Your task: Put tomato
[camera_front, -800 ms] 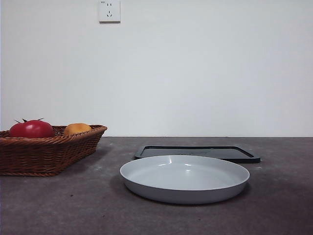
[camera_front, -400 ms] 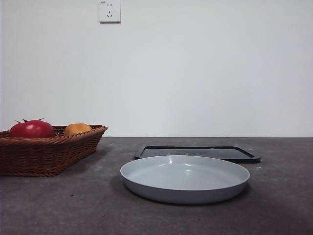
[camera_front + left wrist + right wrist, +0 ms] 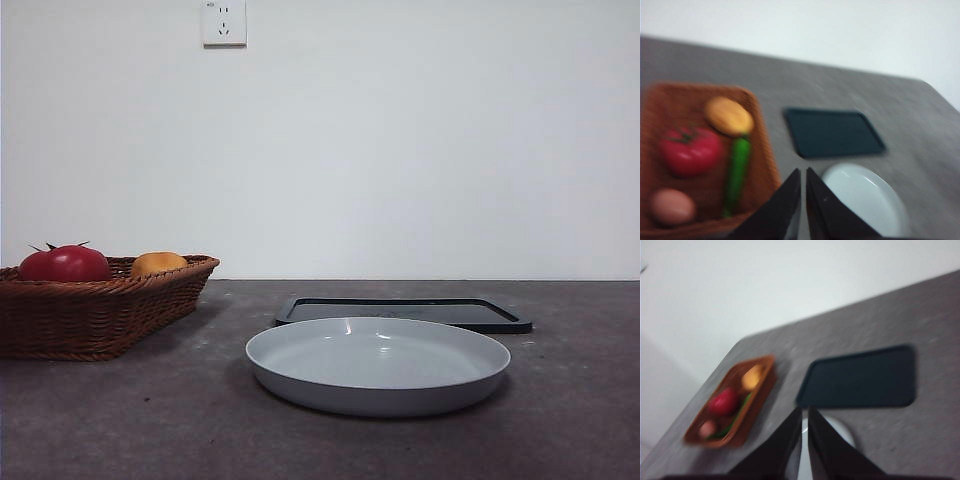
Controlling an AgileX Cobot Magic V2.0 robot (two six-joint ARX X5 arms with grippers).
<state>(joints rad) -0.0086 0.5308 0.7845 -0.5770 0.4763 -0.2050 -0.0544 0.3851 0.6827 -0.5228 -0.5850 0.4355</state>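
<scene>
Nothing on the counter has moved since a second ago, so the job has not really started.

The brown basket is the landmark. The black tray lies well off to one side of the basket, and the grey plate sits in front of that tray, also apart from the basket.

The tomato sits inside the basket, just beside the orange fruit. From above, a long green vegetable and a pinkish round thing lie in the basket too.

The left hand has its jaws together, holds nothing, and hangs high above the counter. The right hand is the same. No arm shows near the basket, so reaching for the tomato likely comes first.
</scene>
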